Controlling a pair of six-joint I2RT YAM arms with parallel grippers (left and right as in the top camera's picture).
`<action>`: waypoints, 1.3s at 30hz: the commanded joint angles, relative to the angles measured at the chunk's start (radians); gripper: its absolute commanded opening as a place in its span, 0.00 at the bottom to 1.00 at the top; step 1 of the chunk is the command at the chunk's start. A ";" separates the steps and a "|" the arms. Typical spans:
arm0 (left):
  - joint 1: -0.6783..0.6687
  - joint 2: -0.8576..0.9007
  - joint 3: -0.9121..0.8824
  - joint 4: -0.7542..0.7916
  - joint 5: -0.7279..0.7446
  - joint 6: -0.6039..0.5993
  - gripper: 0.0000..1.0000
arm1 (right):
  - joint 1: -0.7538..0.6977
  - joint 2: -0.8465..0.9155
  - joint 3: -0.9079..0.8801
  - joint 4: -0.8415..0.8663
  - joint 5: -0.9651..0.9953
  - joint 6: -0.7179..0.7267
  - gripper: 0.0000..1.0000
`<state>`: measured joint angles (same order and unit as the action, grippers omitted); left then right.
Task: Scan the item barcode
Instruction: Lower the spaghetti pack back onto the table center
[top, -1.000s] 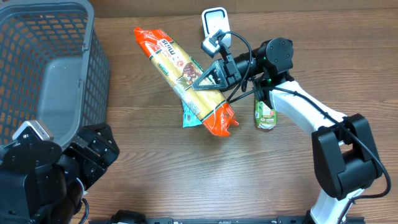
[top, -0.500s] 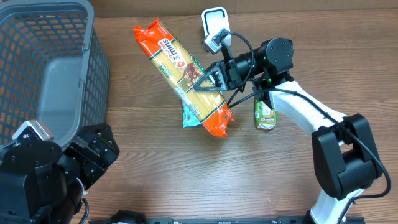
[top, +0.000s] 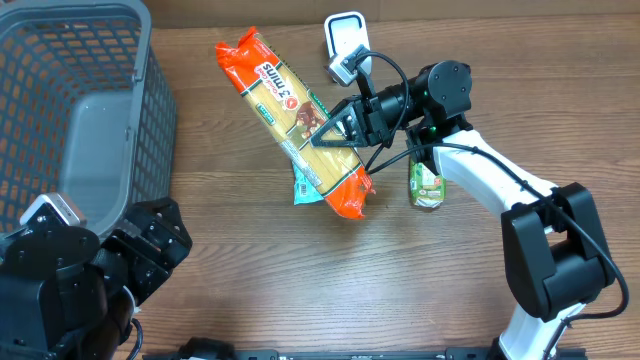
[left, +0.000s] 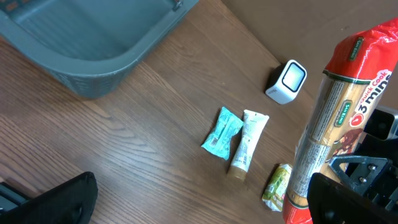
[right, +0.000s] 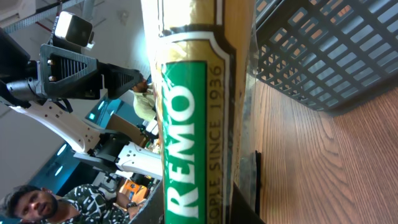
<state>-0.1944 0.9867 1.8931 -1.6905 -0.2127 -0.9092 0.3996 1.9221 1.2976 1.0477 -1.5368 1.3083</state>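
Right end effector (top: 335, 128) grasps the pasta packet (top: 285, 100) mid-length above the counter (top: 260, 290), scanner (top: 345, 35) just behind. Left end effector (top: 150, 245) sits released over the basket's near right corner.

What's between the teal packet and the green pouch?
A white tube lies between teal packet and green pouch, clear in left wrist view; overhead, the pasta pack covers it.

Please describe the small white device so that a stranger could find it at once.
Find the grey basket on the left, then look right, just past the top end of the long orange pasta packet. The white device stands there, the only boxy white thing.
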 joint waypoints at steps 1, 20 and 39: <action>0.008 0.002 0.005 0.001 0.003 0.015 0.99 | -0.002 -0.038 0.031 0.014 -0.032 -0.027 0.04; 0.008 0.002 0.005 0.001 0.003 0.015 0.99 | -0.005 -0.038 0.031 -0.236 0.236 -0.157 0.04; 0.008 0.002 0.005 0.001 0.003 0.015 1.00 | -0.099 -0.061 0.034 -1.164 0.823 -0.768 0.04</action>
<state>-0.1944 0.9867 1.8931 -1.6905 -0.2123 -0.9092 0.3473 1.9224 1.2976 -0.0921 -0.8330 0.7029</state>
